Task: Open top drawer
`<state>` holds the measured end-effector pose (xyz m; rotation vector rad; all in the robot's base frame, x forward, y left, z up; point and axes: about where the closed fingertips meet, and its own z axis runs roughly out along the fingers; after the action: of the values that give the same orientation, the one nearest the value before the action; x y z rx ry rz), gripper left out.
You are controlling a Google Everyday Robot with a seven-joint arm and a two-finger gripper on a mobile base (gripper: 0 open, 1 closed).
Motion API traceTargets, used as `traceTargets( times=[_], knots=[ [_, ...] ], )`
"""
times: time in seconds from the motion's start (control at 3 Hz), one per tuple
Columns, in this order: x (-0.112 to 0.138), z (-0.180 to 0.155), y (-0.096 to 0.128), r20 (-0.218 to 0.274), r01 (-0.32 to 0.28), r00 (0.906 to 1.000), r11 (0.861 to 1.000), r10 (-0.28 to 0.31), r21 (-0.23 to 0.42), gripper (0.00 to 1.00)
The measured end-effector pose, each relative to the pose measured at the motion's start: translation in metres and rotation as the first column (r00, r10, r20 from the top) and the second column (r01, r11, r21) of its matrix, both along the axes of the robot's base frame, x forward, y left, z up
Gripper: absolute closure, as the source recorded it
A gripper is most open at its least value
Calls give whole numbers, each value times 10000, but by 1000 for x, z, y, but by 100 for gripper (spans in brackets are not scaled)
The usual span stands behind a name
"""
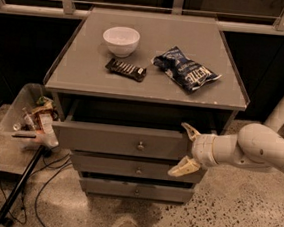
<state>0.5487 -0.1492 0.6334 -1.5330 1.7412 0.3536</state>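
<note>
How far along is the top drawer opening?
Done: the top drawer stands partly out of the cabinet, a dark gap showing behind its front. In hand: the gripper sits at the right end of that front, fingers spread above and below it. Left: pulling further if a fuller opening is wanted.
</note>
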Motion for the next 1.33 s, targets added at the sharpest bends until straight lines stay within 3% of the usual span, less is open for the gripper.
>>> traceTargets(
  times=[1.0, 1.33],
  knots=[
    [3, 8, 0, 0, -1, 10000, 10000, 1, 0, 87],
    [6, 14, 1, 0, -1, 10000, 10000, 1, 0, 100]
  ],
)
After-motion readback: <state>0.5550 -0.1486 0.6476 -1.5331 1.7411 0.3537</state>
